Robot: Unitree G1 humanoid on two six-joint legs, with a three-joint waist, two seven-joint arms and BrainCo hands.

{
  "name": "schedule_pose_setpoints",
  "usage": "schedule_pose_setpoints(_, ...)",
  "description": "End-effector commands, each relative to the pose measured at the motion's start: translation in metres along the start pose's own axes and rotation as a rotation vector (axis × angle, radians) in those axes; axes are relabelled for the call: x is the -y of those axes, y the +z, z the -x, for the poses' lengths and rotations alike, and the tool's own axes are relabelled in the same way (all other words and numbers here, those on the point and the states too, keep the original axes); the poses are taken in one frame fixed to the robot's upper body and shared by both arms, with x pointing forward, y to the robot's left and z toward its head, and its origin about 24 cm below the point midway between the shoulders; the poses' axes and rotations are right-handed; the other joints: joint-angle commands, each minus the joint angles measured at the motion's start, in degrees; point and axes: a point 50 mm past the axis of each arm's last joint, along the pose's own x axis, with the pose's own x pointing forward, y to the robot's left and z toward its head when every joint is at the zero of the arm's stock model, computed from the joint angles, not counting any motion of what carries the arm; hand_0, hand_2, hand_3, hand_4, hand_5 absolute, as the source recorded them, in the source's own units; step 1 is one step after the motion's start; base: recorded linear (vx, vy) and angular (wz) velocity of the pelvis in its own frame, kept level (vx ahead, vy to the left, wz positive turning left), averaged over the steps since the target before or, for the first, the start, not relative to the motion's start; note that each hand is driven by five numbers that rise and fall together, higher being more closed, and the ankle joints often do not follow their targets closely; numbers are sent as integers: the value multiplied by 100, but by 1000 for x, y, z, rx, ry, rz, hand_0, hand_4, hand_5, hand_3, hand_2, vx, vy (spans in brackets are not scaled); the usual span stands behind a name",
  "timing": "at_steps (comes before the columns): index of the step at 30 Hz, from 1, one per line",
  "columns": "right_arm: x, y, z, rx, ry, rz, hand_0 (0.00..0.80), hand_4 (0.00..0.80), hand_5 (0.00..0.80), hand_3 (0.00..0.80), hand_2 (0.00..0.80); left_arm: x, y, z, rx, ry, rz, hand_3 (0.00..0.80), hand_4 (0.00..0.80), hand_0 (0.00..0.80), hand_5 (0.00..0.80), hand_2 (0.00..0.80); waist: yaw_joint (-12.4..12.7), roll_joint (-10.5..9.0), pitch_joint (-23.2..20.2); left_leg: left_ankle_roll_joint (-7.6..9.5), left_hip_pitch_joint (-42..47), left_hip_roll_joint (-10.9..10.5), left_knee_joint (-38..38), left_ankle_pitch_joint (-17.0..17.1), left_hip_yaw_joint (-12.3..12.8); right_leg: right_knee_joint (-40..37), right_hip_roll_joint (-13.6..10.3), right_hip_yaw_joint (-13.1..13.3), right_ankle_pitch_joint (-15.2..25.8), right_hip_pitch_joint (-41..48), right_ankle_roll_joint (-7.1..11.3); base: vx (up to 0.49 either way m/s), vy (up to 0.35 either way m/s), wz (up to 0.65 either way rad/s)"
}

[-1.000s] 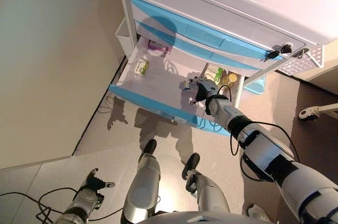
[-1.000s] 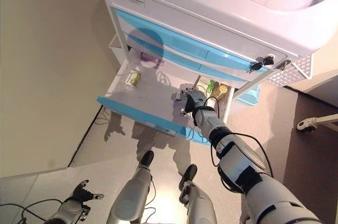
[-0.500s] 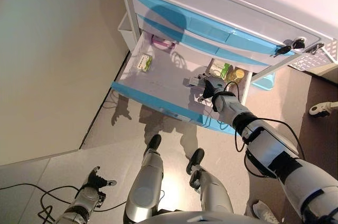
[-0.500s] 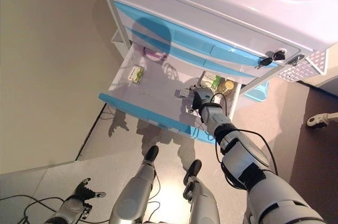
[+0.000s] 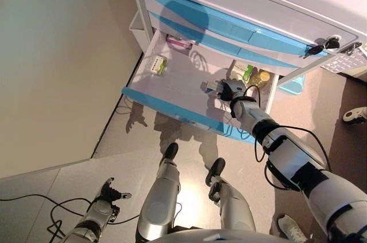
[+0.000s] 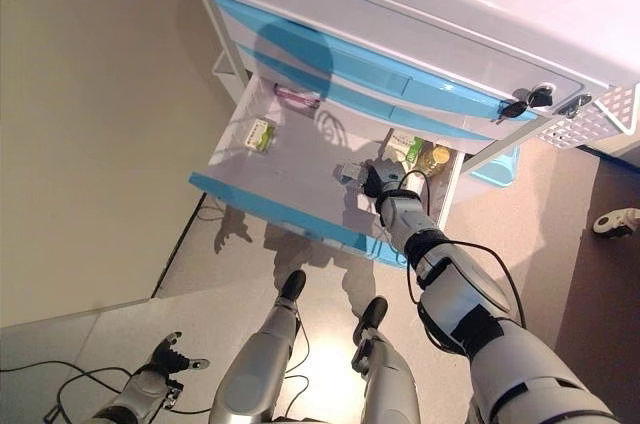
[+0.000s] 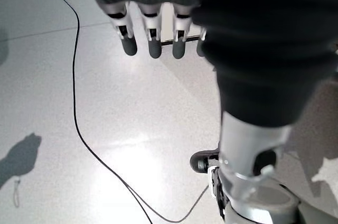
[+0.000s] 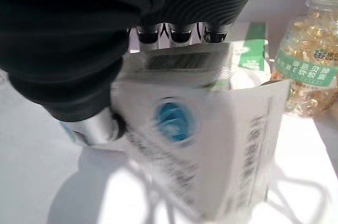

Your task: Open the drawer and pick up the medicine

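Note:
The cabinet's lowest drawer point(image 5: 172, 105) stands pulled out, white inside with a blue front. My right hand point(image 5: 230, 91) reaches into its right half and is shut on a white medicine box point(image 8: 211, 150) with a blue round mark, fingers over its top and thumb at its side. The medicine box point(image 5: 210, 87) shows just left of the hand in the left eye view. My left hand point(image 5: 109, 192) hangs low by the floor, fingers point(image 7: 153, 44) straight and holding nothing.
In the drawer lie a green-and-white box point(image 5: 157, 64), a purple packet point(image 5: 179, 42) at the back, a green box point(image 5: 243, 73) and a bottle of yellow capsules point(image 8: 309, 71). Two blue drawers point(image 5: 229, 25) above are closed, with keys point(image 5: 321, 47) in the lock. A beige wall point(image 5: 57, 54) stands left.
The camera has shifted a little. My right hand has moved slightly deeper into the drawer and closed on the white box. The left hand stays low.

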Motion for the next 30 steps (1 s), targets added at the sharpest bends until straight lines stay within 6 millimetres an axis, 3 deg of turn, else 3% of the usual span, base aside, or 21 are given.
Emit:
schedule_pose_setpoints(1, 34, -10, -9, -19, -97, 58, 800, 800, 800, 800, 800, -4, -4, 0, -21, 27, 23, 0, 0, 0, 0, 0, 67, -14, 121, 416, -95, -432, -253, 293, 32, 472, -36, 89, -165, 7, 250, 0, 0, 0)
schedule_pose_setpoints(15, 29, -6, -5, 24, -98, -16, 800, 800, 800, 800, 800, -2, -8, 1, -34, 19, 42, 0, 0, 0, 0, 0, -76, 1, -34, 412, 82, -382, -318, 259, 148, 467, -40, 190, -156, 117, 260, 5, 6, -1)
schedule_pose_setpoints(20, 18, -11, 0, 31, -68, -22, 800, 800, 800, 800, 800, 4, -7, 2, -27, -2, 58, 0, 0, 0, 0, 0, -202, 18, -323, 411, 327, -354, -563, 293, 240, 235, -73, 251, -83, 343, 303, 45, 40, -13)
schedule_pose_setpoints(30, -4, -14, 13, 80, 1, -50, 800, 800, 800, 800, 800, 15, -26, 8, -95, -41, 78, 0, 0, 0, 0, 0, -516, -23, -1088, 385, 1213, -171, -1236, 343, 625, -546, 71, 478, 129, 1114, 424, 84, 37, -22)
